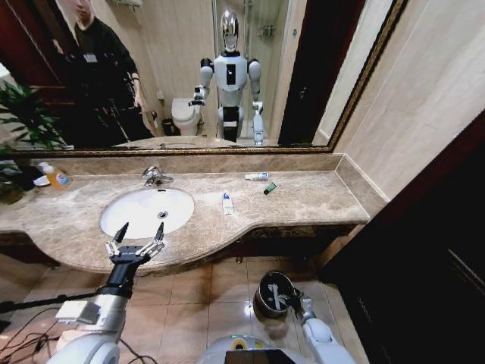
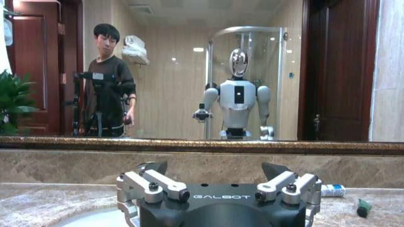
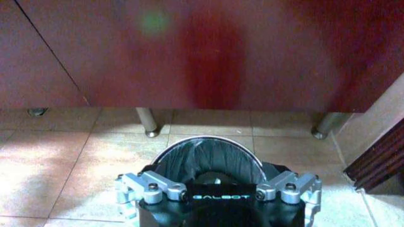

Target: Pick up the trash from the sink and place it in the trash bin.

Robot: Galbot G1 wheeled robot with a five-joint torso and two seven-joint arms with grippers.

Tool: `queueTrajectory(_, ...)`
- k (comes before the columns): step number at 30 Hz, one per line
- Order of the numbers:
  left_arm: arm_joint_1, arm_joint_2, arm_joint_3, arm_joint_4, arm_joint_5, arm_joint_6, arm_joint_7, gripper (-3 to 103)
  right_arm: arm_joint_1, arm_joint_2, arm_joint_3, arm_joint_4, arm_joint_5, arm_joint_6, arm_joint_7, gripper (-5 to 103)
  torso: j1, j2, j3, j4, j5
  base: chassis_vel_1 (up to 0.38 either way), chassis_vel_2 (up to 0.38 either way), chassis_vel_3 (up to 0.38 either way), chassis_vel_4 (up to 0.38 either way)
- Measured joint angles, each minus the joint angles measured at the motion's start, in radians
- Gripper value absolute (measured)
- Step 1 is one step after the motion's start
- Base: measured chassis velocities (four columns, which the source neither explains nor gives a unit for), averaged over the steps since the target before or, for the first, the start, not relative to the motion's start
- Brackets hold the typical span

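Note:
The white oval sink (image 1: 132, 216) sits in the beige counter, and its rim shows in the left wrist view (image 2: 94, 218). My left gripper (image 1: 142, 230) hovers open and empty over the counter's front edge, by the basin (image 2: 215, 168). The trash lies on the counter right of the basin: a white tube (image 1: 226, 203), a white and blue tube (image 1: 256, 176) (image 2: 331, 190), and a dark-green piece (image 1: 270, 187) (image 2: 363, 208). My right gripper (image 1: 292, 301) hangs open over the trash bin (image 1: 265, 284) (image 3: 208, 151) on the floor, with pale bits inside it.
A chrome faucet (image 1: 155, 176) stands behind the basin. A bottle of orange liquid (image 1: 54, 177) and a plant (image 1: 19, 121) are at the counter's left end. Dark cabinet panels (image 3: 189, 52) rise behind the bin, and a dark door (image 1: 424, 250) stands on the right.

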Motion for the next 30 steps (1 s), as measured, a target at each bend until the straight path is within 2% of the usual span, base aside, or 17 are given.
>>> queueTrajectory(14,0.000,0.000,0.000,0.000,0.000,0.000,0.000,100,-0.017,-0.002,0.002,0.055,0.002,-0.014,0.013,100,0.000,0.000,0.000,0.0000,0.0001,0.000,0.000,0.000,0.000)
queueTrajectory(22,0.000,0.000,0.000,0.000,0.000,0.000,0.000,100,-0.066,-0.054,0.019,0.254,0.081,-0.074,0.033,100,0.000,0.000,0.000,0.0001,0.0002,0.000,0.000,0.000,0.000)
queueTrajectory(24,0.000,0.000,0.000,0.000,0.000,0.000,0.000,100,-0.096,-0.083,0.051,0.373,0.107,-0.109,0.053,100,0.000,0.000,0.000,0.0000,0.0000,0.000,0.000,0.000,0.000)
queueTrajectory(30,0.000,0.000,0.000,0.000,0.000,0.000,0.000,100,-0.146,-0.106,0.122,0.549,0.108,-0.101,0.076,100,0.000,0.000,0.000,0.0000,0.0000,0.000,0.000,0.000,0.000)
